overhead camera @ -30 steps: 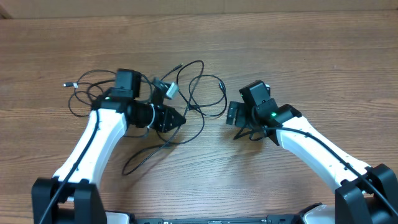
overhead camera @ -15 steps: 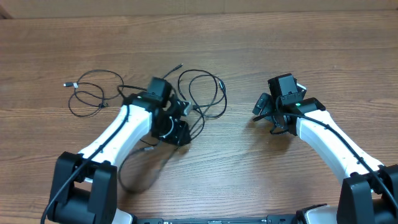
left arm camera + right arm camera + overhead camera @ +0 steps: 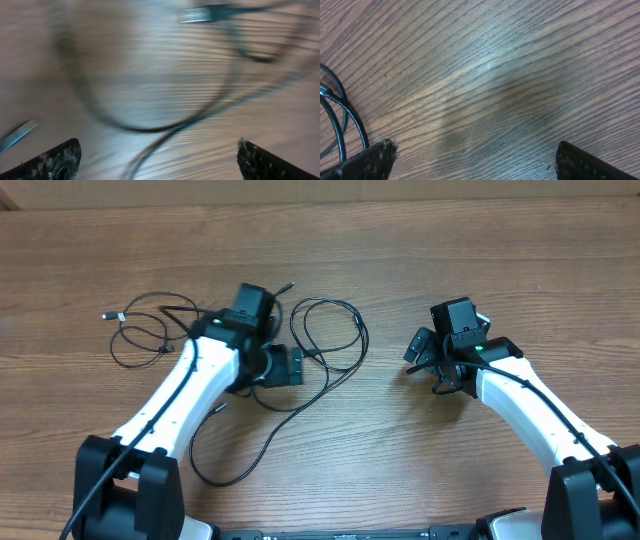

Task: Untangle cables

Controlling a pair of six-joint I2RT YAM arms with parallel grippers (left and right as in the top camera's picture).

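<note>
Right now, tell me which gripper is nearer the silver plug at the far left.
Left. The left gripper is over the cables, to the right of the plug. The right gripper is farther right, past the cables, over bare wood.

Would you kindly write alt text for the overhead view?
Thin black cables lie in loose loops on the left part of a wooden table. The left gripper hovers open over them; the right gripper is open above bare wood to their right.

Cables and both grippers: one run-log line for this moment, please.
left gripper: open, empty, over cables | right gripper: open, empty, over bare table | cables: overlapping loops, partly hidden under left arm
</note>
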